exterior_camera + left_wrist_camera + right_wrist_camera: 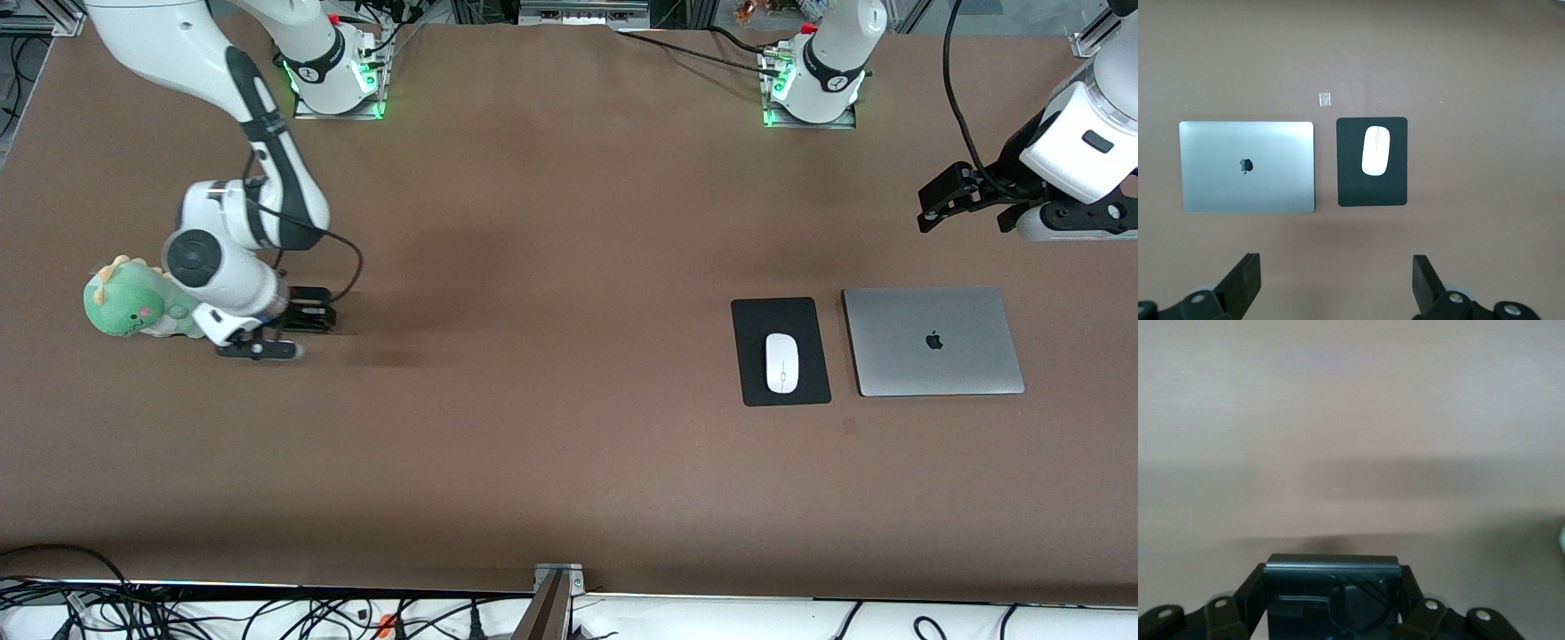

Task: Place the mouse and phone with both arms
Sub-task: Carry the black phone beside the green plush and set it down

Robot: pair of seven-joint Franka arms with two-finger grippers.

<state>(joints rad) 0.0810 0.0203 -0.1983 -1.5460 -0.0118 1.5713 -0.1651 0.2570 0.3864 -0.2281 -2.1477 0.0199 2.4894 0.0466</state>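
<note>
The white mouse point(781, 362) lies on a black mouse pad point(756, 320) toward the left arm's end of the table; both also show in the left wrist view, the mouse point(1375, 151) on the pad point(1351, 193). My left gripper point(965, 216) is open and empty, up in the air near the table's end, with its fingertips point(1245, 277) spread wide. My right gripper point(298, 324) is low over the table beside a plush dinosaur, shut on the black phone point(1331, 587). The phone point(311, 316) stands on edge between the fingers point(1251, 597). I cannot tell if it touches the table.
A closed silver laptop point(932, 341) lies beside the mouse pad, toward the left arm's end; it also shows in the left wrist view point(1247, 167). A green plush dinosaur point(124, 302) sits against the right arm's wrist. A small tape mark point(1325, 99) is on the table near the pad.
</note>
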